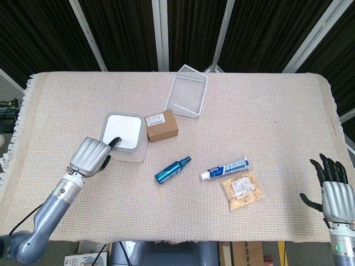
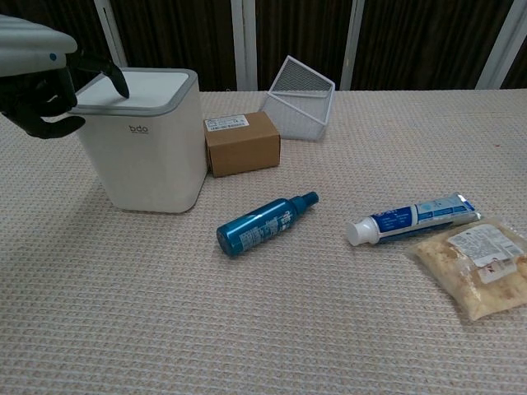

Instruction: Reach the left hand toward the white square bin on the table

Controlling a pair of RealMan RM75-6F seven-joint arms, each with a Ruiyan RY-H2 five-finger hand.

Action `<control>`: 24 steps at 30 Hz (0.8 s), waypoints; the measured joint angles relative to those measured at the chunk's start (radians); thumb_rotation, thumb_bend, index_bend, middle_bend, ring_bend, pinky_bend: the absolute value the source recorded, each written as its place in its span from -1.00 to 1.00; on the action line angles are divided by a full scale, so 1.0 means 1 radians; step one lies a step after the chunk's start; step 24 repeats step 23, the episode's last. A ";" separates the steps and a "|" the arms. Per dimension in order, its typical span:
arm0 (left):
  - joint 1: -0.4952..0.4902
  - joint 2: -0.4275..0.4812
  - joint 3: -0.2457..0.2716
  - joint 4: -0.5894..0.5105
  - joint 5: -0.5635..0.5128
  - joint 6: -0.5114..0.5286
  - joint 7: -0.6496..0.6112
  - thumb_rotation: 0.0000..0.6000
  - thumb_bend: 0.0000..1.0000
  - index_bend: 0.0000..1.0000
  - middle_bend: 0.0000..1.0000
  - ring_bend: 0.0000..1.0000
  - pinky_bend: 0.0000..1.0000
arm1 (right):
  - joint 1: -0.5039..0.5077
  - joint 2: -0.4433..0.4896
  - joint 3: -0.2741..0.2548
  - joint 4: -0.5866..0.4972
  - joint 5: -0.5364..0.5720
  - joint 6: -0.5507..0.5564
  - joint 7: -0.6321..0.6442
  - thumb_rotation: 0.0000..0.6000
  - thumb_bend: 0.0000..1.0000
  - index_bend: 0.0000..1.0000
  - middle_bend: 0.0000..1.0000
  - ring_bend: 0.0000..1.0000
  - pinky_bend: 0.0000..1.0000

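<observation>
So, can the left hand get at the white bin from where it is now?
Probably yes. The left hand is already at the near-left edge of the white bin, with one fingertip over its lid, and nothing lies between them. The brown box stands on the bin's right side.

The white square bin [image 2: 140, 140], near the left edge of the table, carries small grey lettering "bdo" on its front wall. The labels on the brown box [image 2: 241, 142], toothpaste tube [image 2: 412, 219] and snack packet [image 2: 476, 262] are too small to read.
</observation>
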 measured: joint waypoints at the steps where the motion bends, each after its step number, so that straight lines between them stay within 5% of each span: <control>1: 0.006 0.003 0.000 -0.009 0.024 0.018 -0.007 1.00 0.03 -0.52 0.41 0.30 0.41 | 0.000 0.000 -0.001 0.001 0.000 -0.001 0.000 1.00 -0.66 -0.69 -1.00 -0.95 -0.93; 9: 0.184 0.040 0.076 -0.099 0.286 0.315 -0.006 1.00 -0.35 -0.54 -0.40 -0.62 -0.42 | 0.002 -0.003 -0.005 0.001 -0.002 -0.006 -0.005 1.00 -0.66 -0.69 -1.00 -0.95 -0.93; 15: 0.400 0.040 0.190 -0.058 0.375 0.527 -0.028 1.00 -0.47 -0.56 -0.57 -0.80 -0.58 | 0.005 -0.002 -0.009 -0.006 0.003 -0.021 -0.011 1.00 -0.66 -0.69 -1.00 -0.95 -0.93; 24: 0.520 0.022 0.254 0.186 0.453 0.597 -0.373 1.00 -0.47 -0.58 -0.63 -0.84 -0.62 | 0.009 0.004 -0.020 -0.012 -0.012 -0.030 -0.018 1.00 -0.71 -0.69 -1.00 -0.95 -0.93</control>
